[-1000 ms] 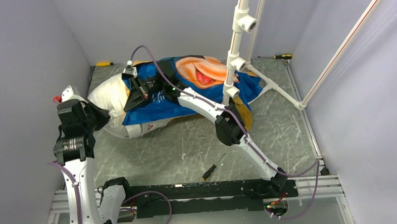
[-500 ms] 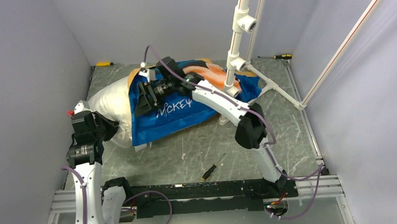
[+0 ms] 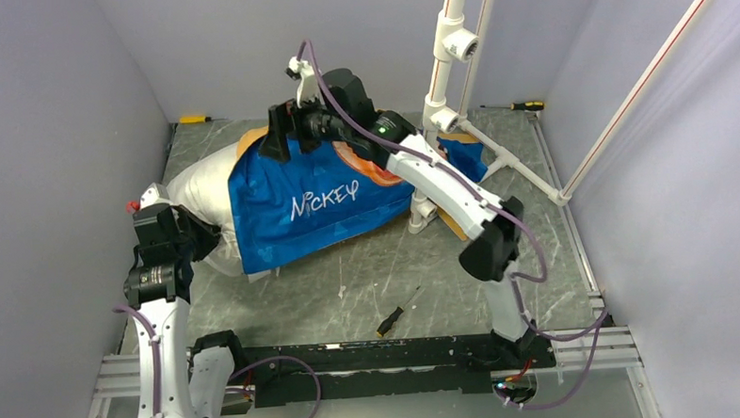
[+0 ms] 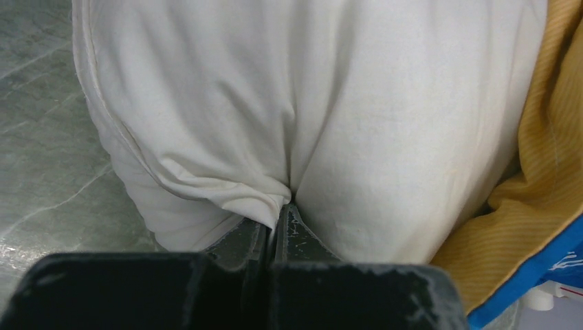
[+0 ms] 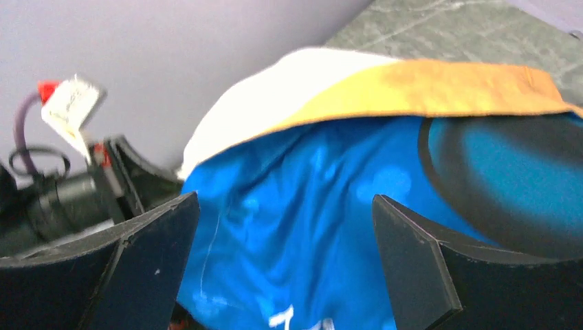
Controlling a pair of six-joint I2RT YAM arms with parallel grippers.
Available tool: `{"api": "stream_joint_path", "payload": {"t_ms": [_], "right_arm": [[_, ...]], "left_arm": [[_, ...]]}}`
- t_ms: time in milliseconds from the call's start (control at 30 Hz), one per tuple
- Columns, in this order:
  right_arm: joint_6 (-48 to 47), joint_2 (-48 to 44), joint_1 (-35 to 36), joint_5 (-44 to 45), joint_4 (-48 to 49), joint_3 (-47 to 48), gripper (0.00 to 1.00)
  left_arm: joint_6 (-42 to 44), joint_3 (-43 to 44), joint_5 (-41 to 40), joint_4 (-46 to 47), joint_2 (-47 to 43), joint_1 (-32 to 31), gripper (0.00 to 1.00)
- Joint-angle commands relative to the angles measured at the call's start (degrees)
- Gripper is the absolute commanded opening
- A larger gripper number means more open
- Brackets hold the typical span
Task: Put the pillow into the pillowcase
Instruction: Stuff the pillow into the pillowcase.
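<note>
Worktop: grey marbled surface, both arm bases at its near edge.

Pillowcase: blue side up, lying across the back half of the worktop. We read "Mickey" in white hand-lettering on the blue cloth. Its orange-yellow other side shows along the back edge and at the right end, beside the white pipe frame.

Pillow: white, towards the worktop's left edge. Its right part sits under or inside the pillowcase; we cannot tell which from above. Its left end is bare.

Right gripper: jaws spread wide, nothing between the fingers. It hangs raised over the pillowcase's back-left edge, with the blue cloth and the orange hem below it and the bare pillow end beyond.

Left gripper: jaws closed tight, pinching a fold of the pillow's white cloth at the bare left end, near the worktop's left edge. The yellow lining of the pillowcase lies just to its right.

White camera mount with a red cable plug, on the left arm: the print is too blurred to read.
</note>
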Motion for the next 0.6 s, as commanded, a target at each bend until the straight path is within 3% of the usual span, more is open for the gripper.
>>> {"api": "stream_joint_path", "payload": {"t_ms": [0, 267, 400, 567], "right_arm": [[8.83, 9.62, -1.17, -2.31, 0.92, 13.48, 0.99], [34.57, 14.27, -1.58, -4.56, 6.58, 11.37, 0.85], [43.59, 15.25, -1.57, -3.66, 15.54, 8.34, 0.82], [52.82, 23.19, -1.47, -1.51, 18.98, 15.78, 0.75]], "left_arm": [[3.2, 1.17, 5.71, 5.08, -0.68, -0.84, 0.0], [10.43, 0.58, 8.47, 2.15, -3.12, -0.89, 0.0], [12.78, 0.09, 11.25, 1.13, -4.61, -0.92, 0.0], [14.4, -0.48, 14.13, -0.29, -7.71, -0.97, 0.0]]}}
